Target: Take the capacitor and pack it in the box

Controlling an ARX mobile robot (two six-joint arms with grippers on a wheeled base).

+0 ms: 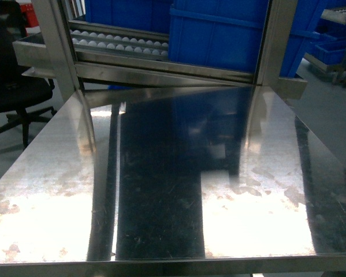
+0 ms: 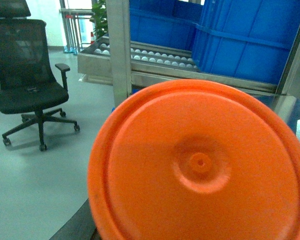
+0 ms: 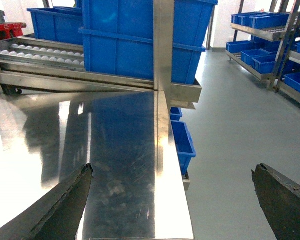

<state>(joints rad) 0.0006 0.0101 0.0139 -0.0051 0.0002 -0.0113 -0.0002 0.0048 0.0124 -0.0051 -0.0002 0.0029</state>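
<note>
1. The right gripper [image 3: 172, 200] stands wide open: its two dark fingers [image 3: 64, 207] show at the lower left and lower right of the right wrist view, far apart and holding nothing. The left finger hangs over the near right part of the steel table [image 3: 114, 150]; the right finger hangs past the table's right edge, over the grey floor [image 3: 230, 115].
2. The left gripper is partly closed, most likely holding the orange disc. A large round orange lid-like disc [image 2: 200, 165] with a small raised hub at its centre fills most of the left wrist view and blocks whatever lies below it.
3. Neither arm shows in the head view; the steel table there carries only reflections.
4. No capacitor and no pink box can be seen in any view.
5. Along the table's far edge runs a steel frame with upright posts [image 1: 276, 40] and a roller conveyor [image 1: 121, 43].
6. Large blue bins [image 1: 219, 34] stand on that conveyor behind the far edge.
7. Smaller blue bins [image 3: 182, 140] sit on the floor below the table's far right corner.
8. Racks with more blue bins [image 3: 270, 45] stand well to the right.
9. A black office chair [image 2: 29, 85] stands on the floor off the table's far left corner.
</note>
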